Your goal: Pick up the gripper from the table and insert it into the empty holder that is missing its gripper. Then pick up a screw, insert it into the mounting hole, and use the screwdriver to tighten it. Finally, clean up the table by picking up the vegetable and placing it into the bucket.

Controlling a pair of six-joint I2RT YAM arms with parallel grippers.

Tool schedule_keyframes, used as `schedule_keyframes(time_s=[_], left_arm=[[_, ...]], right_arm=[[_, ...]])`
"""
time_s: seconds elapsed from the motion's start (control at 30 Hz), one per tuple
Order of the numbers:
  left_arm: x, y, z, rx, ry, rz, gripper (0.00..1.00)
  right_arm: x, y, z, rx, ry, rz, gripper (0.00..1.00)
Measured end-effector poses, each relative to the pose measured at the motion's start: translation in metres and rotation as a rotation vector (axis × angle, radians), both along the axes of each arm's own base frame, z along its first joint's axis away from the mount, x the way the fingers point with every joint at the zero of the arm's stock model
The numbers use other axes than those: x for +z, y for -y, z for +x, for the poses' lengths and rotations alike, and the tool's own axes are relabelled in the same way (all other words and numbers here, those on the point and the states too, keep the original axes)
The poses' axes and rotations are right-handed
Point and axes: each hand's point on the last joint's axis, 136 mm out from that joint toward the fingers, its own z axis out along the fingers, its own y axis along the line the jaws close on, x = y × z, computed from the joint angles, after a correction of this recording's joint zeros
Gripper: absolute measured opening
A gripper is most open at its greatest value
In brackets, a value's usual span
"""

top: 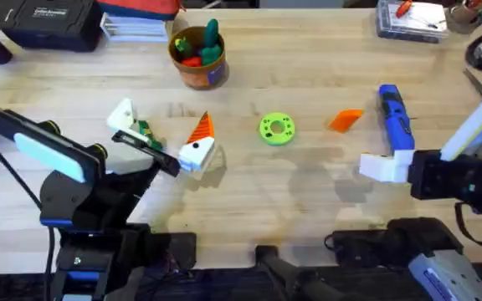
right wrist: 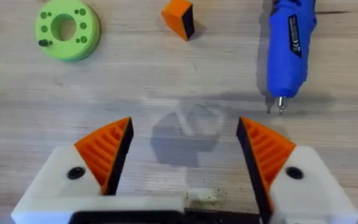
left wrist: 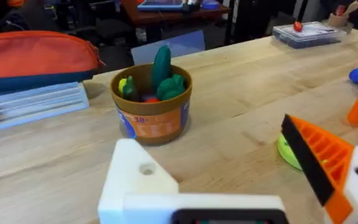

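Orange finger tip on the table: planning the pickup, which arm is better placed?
Right. Its tool is open with the orange finger tip just ahead; the left tool is farther off and lacks one tip.

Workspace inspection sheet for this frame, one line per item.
Surface: wooden table, no spills seen.
Job's things: orange gripper lies loose beside the screwdriver; holder has no tip; bucket holds vegetables.
Clutter: green disc, orange pouch, clear box.
Grippers: left gripper fingers open; right gripper fingers open, holding nothing.
Cables: black cable by the left arm.
Surroundings: dim furniture behind the table.
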Motion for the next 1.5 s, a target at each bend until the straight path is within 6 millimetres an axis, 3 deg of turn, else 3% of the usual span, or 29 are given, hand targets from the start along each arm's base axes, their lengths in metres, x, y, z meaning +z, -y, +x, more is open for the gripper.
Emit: schedule_keyframes(time_s=[0.47, 0.93, 1.5], left_arm=[[0.000, 0.002, -0.001, -0.011, 0.000, -0.001, 0.986], [0.001, 0.055, -0.043, -0.408, -0.008, -0.023, 0.985], [0.002, 0.063, -0.053, -0.482, -0.007, -0.028, 0.986]], right_arm=[[0.000, 0.000, 0.000, 0.000, -0.001, 0.000, 0.993], [0.000, 0.000, 0.000, 0.000, -0.001, 0.000, 0.994], [0.000, 0.000, 0.000, 0.000, -0.001, 0.000, 0.994]])
